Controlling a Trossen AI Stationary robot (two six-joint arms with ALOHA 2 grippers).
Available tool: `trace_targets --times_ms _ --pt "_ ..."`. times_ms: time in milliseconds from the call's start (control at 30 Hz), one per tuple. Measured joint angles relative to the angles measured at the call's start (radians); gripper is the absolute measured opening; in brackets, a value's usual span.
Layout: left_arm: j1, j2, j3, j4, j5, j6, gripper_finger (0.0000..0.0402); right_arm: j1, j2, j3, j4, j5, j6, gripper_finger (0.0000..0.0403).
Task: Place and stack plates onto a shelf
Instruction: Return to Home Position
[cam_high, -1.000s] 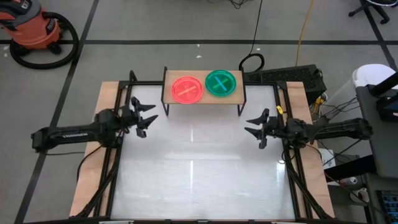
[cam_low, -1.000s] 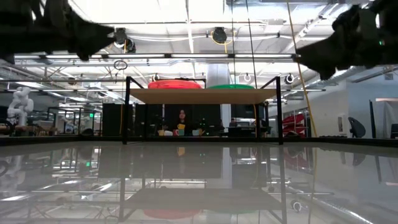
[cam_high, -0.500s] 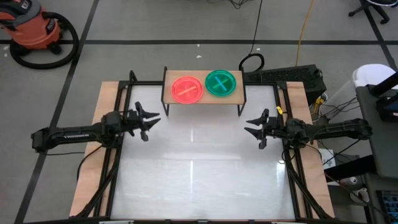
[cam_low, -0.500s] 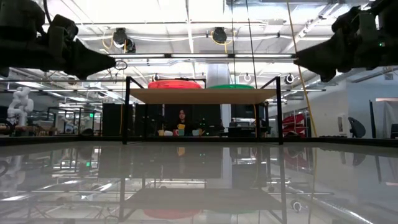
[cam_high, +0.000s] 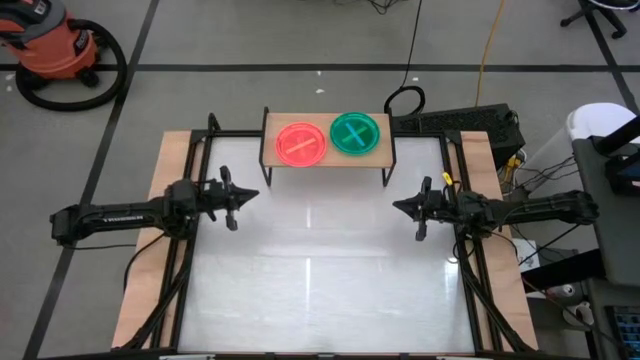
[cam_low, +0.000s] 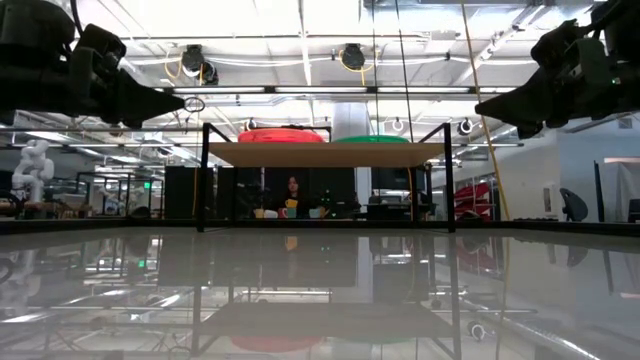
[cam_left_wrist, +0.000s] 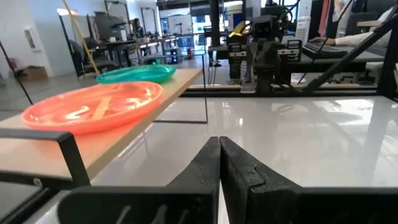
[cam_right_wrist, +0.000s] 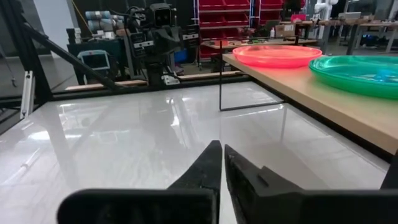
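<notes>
A light-wood shelf (cam_high: 327, 156) on thin black legs stands at the table's far edge. On its board rest a pink-red stack of plates (cam_high: 301, 143) on the left and a green stack of plates (cam_high: 355, 133) on the right; both show in the left wrist view (cam_left_wrist: 96, 107) (cam_left_wrist: 137, 73) and the right wrist view (cam_right_wrist: 277, 55) (cam_right_wrist: 360, 71). My left gripper (cam_high: 240, 197) is shut and empty over the table's left side, in front of the shelf. My right gripper (cam_high: 403, 208) is shut and empty over the table's right side. Both hover above the tabletop.
The white glossy tabletop (cam_high: 320, 270) spreads in front of the shelf. Black frame rails (cam_high: 185, 250) run along the table's left and right sides. An orange vacuum (cam_high: 55, 45) and cables lie on the floor beyond the table.
Both grippers have shut from open. My left gripper has moved down slightly and a little toward the table's near edge. My right gripper has moved down slightly. The plates on the shelf have not moved.
</notes>
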Motion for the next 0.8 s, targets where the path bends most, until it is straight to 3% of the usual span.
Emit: trace_targets --times_ms 800 --pt "0.0 0.0 0.0 -0.016 -0.002 -0.044 0.0006 -0.001 0.0 -0.001 -0.002 -0.003 -0.001 0.0011"
